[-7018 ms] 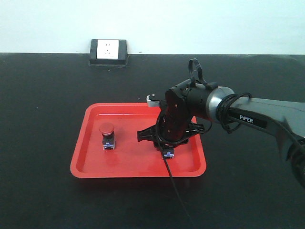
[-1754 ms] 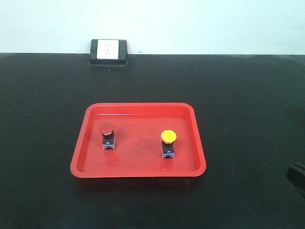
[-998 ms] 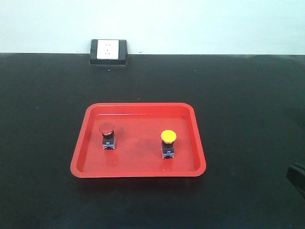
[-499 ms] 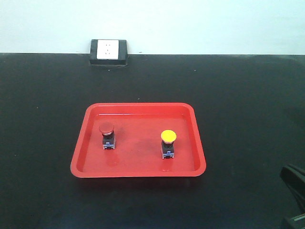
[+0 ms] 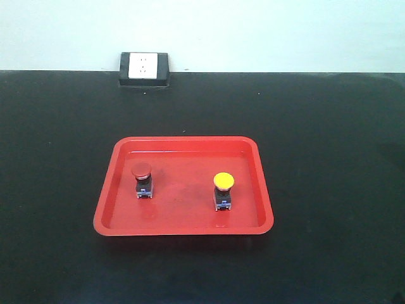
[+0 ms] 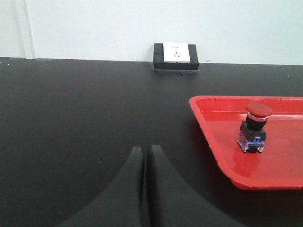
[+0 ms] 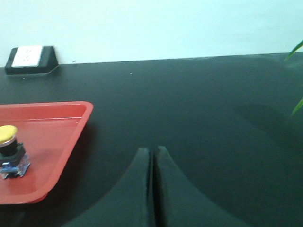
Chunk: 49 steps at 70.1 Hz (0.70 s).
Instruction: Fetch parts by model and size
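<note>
A red-capped push-button switch (image 5: pixel 141 180) stands upright in the left half of a red tray (image 5: pixel 183 144). A yellow-capped push-button switch (image 5: pixel 223 190) stands upright in the tray's right half. The left wrist view shows the red-capped switch (image 6: pixel 253 126) to the right of my left gripper (image 6: pixel 145 148), which is shut and empty over bare black table. The right wrist view shows the yellow-capped switch (image 7: pixel 9 151) at the far left, well apart from my right gripper (image 7: pixel 152 150), also shut and empty. Neither gripper shows in the front view.
A white wall socket in a black frame (image 5: pixel 144 68) sits at the back edge of the black table. It also shows in the left wrist view (image 6: pixel 175 55) and the right wrist view (image 7: pixel 29 58). A green leaf tip (image 7: pixel 297 47) pokes in at the right.
Seven seconds ago the right arm reached over the tray at the yellow switch. It has since drawn back; only a small dark part of it still shows at the lower right corner of the front view.
</note>
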### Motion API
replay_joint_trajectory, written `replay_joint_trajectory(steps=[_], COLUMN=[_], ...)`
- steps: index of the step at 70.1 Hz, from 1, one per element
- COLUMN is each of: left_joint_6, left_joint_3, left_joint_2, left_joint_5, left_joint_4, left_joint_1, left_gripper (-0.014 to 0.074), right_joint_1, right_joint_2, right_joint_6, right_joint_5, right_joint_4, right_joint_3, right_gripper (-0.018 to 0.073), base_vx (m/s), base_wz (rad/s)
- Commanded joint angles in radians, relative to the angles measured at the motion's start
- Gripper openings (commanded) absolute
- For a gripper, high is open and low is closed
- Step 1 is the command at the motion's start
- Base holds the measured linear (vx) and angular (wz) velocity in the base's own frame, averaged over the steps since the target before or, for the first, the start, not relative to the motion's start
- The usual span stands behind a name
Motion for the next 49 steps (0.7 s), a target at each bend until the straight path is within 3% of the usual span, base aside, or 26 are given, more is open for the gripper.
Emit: replay_joint_trajectory(steps=[1,18,49], left_joint_6=[-0.003,-0.003,-0.003], left_joint_3=[-0.006,-0.006,-0.006], left_joint_2=[-0.007,-0.007,-0.007], left_joint_5=[-0.081,-0.081,-0.081], left_joint_4=[-0.011,-0.011,-0.011], left_joint_1=[0.0,0.0,0.0], left_gripper=[-0.0006,-0.0006,-0.0006], right_joint_1=[-0.022,-0.02,-0.02], right_joint_2=[-0.041,-0.219,-0.217], right_joint_6=[-0.008,-0.008,-0.008], right_joint_5=[-0.084,-0.064,-0.068], right_joint_4=[-0.013,-0.007,-0.007], right_joint_3=[0.005,0.069,0.069], right_gripper=[-0.0009,-0.0009,-0.0009], base_vx=[0.0,0.0,0.0], base_wz=[0.0,0.0,0.0])
